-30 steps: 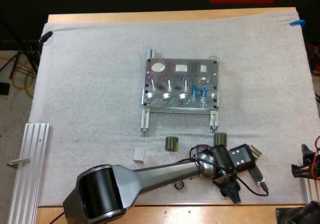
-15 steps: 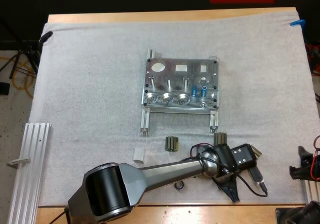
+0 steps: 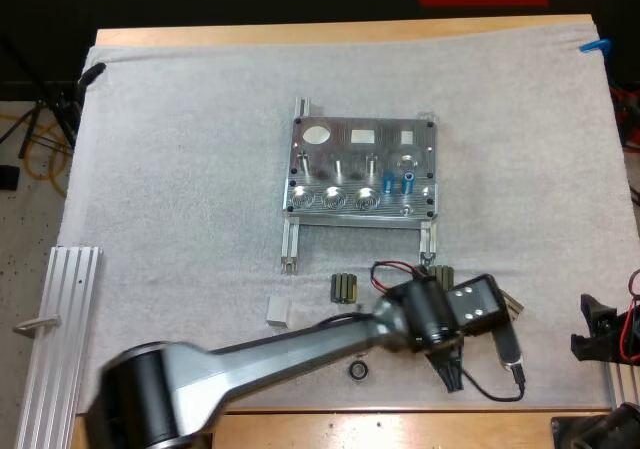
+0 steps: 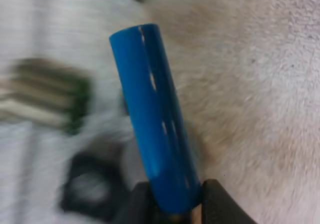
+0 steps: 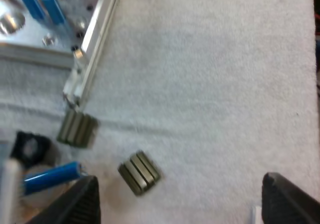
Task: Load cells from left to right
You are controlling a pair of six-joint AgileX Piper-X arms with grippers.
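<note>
— Surface and fixed stock?
— Ground: white mat (image 3: 180,169) on wooden table (image 3: 340,33). Item one: metal fixture (image 3: 352,145), mid-mat, same spot as a second ago. Two seated blue cylinders (image 3: 390,182) stand side by side near its right end.
— Next entry?
— Item two: left gripper (image 3: 450,377), over the mat's near strip, in front of the fixture's right rail. Its fingers (image 4: 217,201) press from both sides on one end of the held blue cylinder (image 4: 155,114). The rest of that cylinder juts out over the mat, near a ribbed dark part (image 5: 139,172). Whether it touches the mat, cannot tell.
— Changes?
— The left wrist has come a little toward the fixture and leftward since half a second ago, and the arm's thick rear section has swung left. The dark ring (image 3: 358,370), earlier tucked against the arm, now lies clear in front of it. The right gripper (image 3: 582,324) has edged slightly inward at the mat's right edge. Its fingers stand wide apart, gripping nothing.
— Loose stock?
— Ribbed dark parts, three: one in front of the fixture, one at the right rail's foot against the left arm, one just right of the left wrist. One white block (image 3: 277,311), left of the first. One aluminium rail (image 3: 60,329) at the mat's left edge. All unmoved
</note>
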